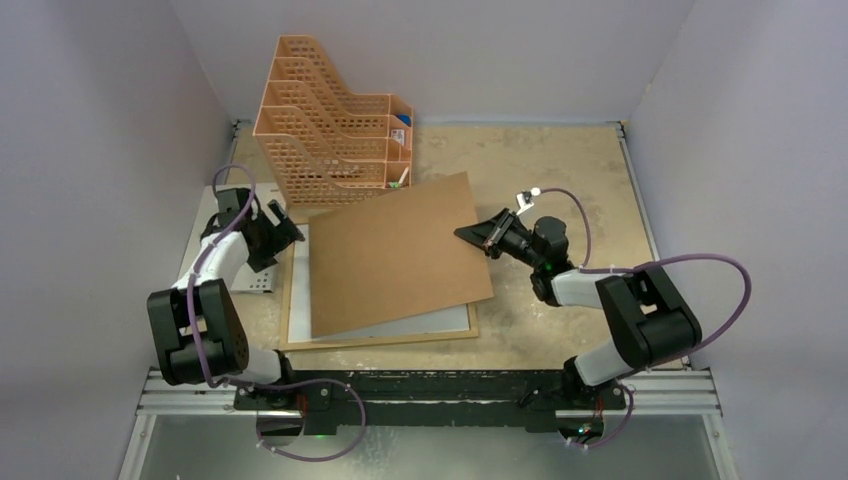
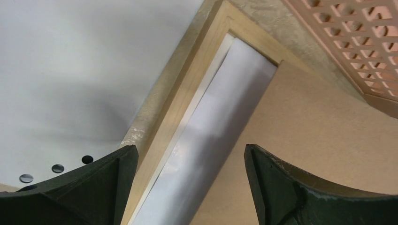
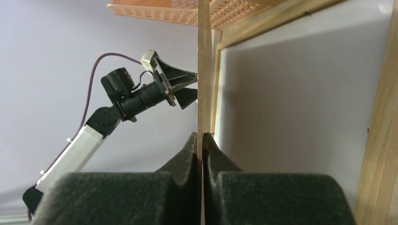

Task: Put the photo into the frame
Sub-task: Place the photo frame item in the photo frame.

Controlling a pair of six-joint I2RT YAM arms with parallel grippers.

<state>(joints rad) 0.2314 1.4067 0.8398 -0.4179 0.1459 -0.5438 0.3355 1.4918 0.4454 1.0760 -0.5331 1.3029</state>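
Mostly under board (image 1: 395, 250): photo (image 2: 216, 131) (white back up) in light-wood frame (image 2: 176, 105).

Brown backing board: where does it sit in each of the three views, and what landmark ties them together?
Top external: backing board at centre, skewed over the frame.
Left wrist: tan surface, lower right.
Right wrist: thin edge-on strip at centre, pinched by the right gripper.
Shared landmark: orange organizer.

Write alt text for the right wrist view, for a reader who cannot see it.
The right gripper is shut on the brown backing board, seen edge-on up the centre. Right of it is the frame holding the face-down photo; left, the open left gripper.
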